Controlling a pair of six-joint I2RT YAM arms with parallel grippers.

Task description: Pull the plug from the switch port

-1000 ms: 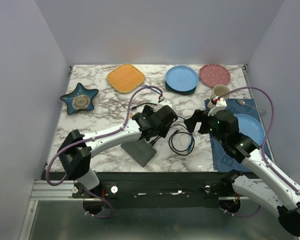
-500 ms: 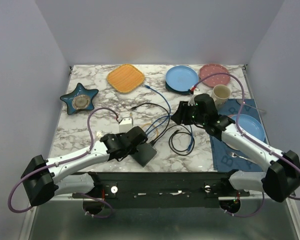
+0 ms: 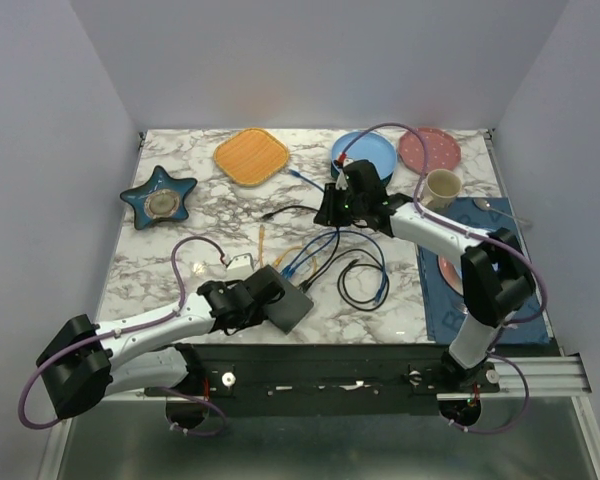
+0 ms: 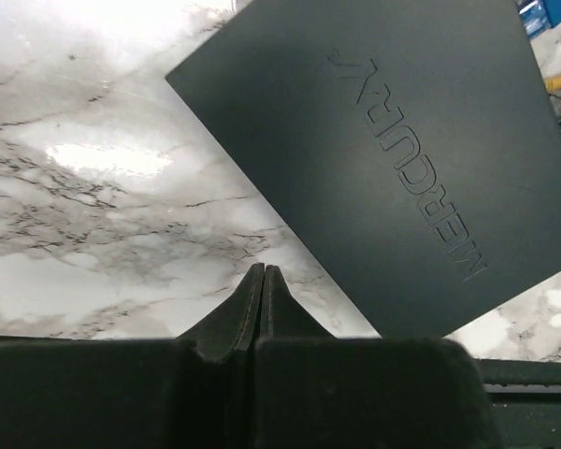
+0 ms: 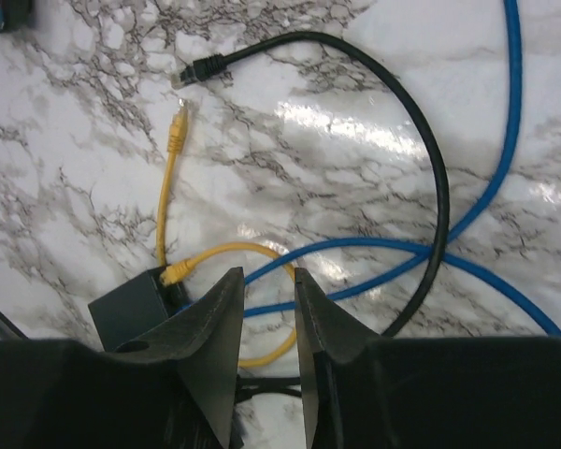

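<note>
The switch (image 3: pixel 292 307) is a flat black box near the table's front; it fills the upper right of the left wrist view (image 4: pixel 402 159). My left gripper (image 3: pixel 263 303) rests on the marble just beside its near-left edge, fingertips pressed together on nothing (image 4: pixel 263 269). In the right wrist view a yellow plug (image 5: pixel 173 273) sits in a port at the switch's corner (image 5: pixel 131 304). My right gripper (image 5: pixel 268 276) hovers over the yellow and blue cables (image 5: pixel 374 253) with a narrow gap between its jaws and nothing in it. In the top view it sits farther back (image 3: pixel 328 214).
Loose cables sprawl mid-table: a black one ending in a free plug (image 5: pixel 196 67), a yellow free end (image 5: pixel 178 131), a black coil (image 3: pixel 363 285). At the back stand an orange plate (image 3: pixel 251 156), blue plate (image 3: pixel 364 157), pink plate (image 3: pixel 429 149), cup (image 3: pixel 441 186), star dish (image 3: pixel 159 196). A dark blue mat (image 3: pixel 480 300) lies right.
My left gripper has drawn back from mid-table to the switch's near-left side and shut. My right gripper has swung left and farther back over the cables, its jaws narrowing.
</note>
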